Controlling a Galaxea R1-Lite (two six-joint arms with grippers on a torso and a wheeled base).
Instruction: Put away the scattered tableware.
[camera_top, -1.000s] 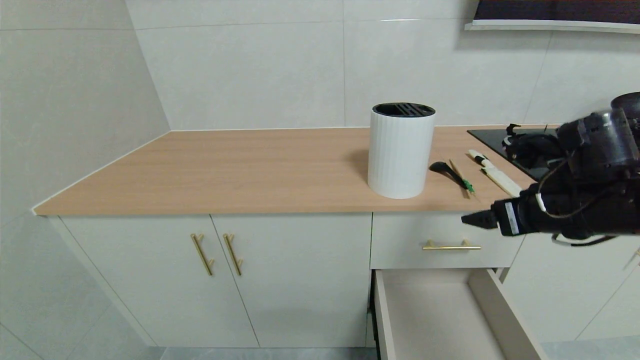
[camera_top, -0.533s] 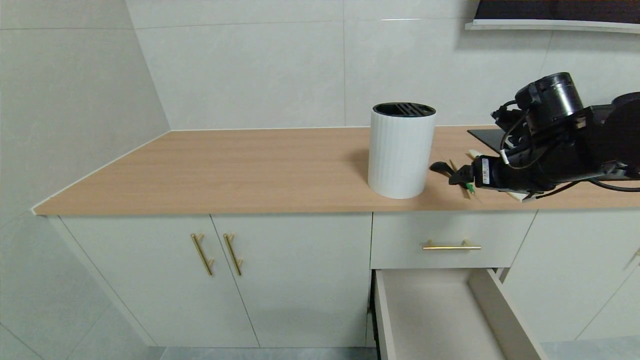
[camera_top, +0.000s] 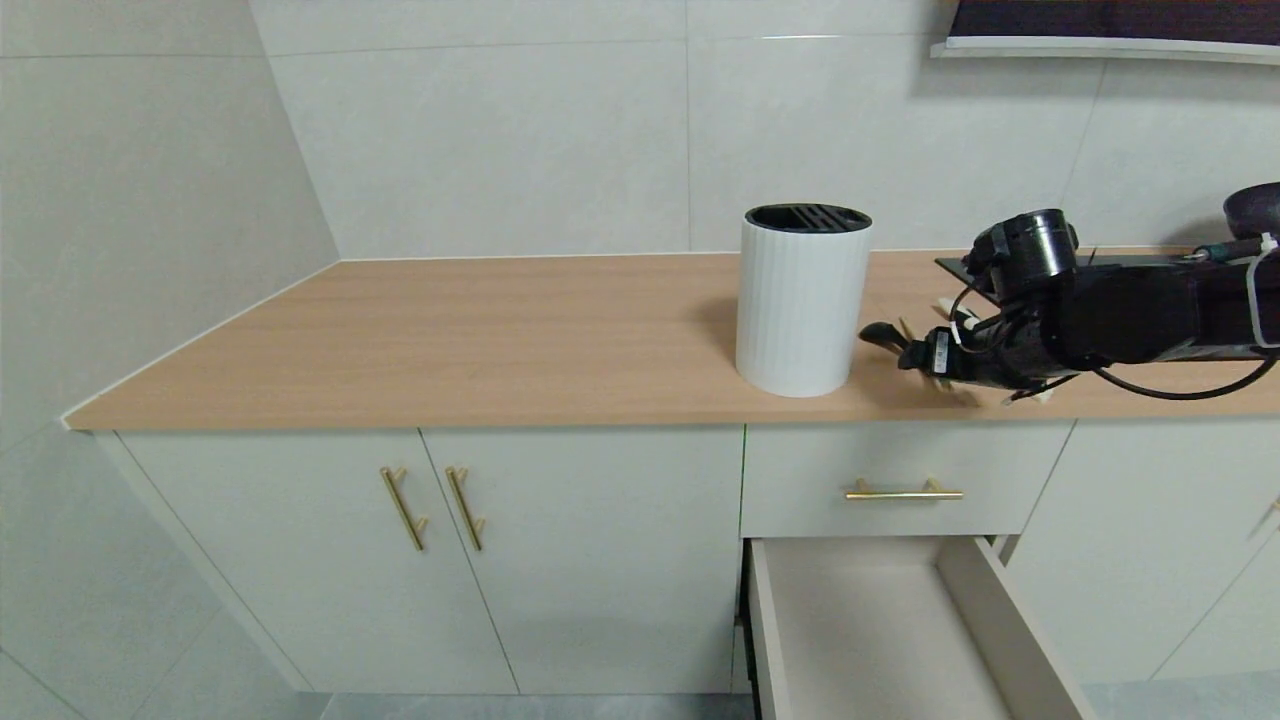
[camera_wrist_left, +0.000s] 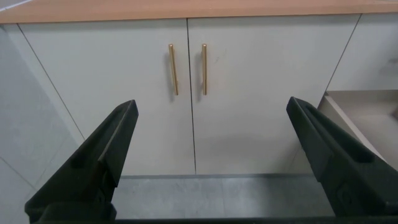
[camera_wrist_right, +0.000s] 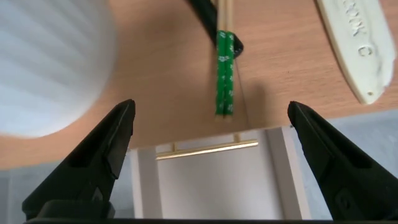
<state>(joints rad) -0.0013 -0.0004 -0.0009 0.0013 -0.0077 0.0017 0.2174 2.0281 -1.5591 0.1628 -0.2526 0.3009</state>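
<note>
Head view, end effector: the right gripper (camera_top: 915, 358) hangs low over the wooden counter (camera_top: 500, 340), fingers spread, holding nothing.
Head view, surroundings: the black spoon (camera_top: 878, 335) lies just ahead of its tips. The white ribbed utensil holder (camera_top: 803, 300) stands just beyond the spoon. The open drawer (camera_top: 765, 620) is well below the gripper.
Head view, change: a second ago this gripper was off the counter, down in front of the shut drawer front (camera_top: 900, 460). Half a second ago it had risen to counter height. Now it has sunk closer to the wood and sits over the spoon's handle end.
Head view, meaning: this looks like the end of an approach to a first pick, and no tableware is put away yet.
Right wrist view, end effector: both fingers stand wide apart with nothing between the pads.
Right wrist view, target: the chopsticks (camera_wrist_right: 224, 74), green at the near end, lie on the counter centred between the fingers and just ahead of the tips. The spoon's handle meets them farther on. The white knife (camera_wrist_right: 357, 50) lies outside one finger and the holder outside the other.
Right wrist view, next move: probably a short descent and a close on the thin sticks, and the grip may catch the spoon's handle as well.
Left wrist view, end effector: the left gripper (camera_wrist_left: 211, 109) is spread and empty, facing the cabinet doors (camera_wrist_left: 186, 124), well apart from the tableware.
</note>
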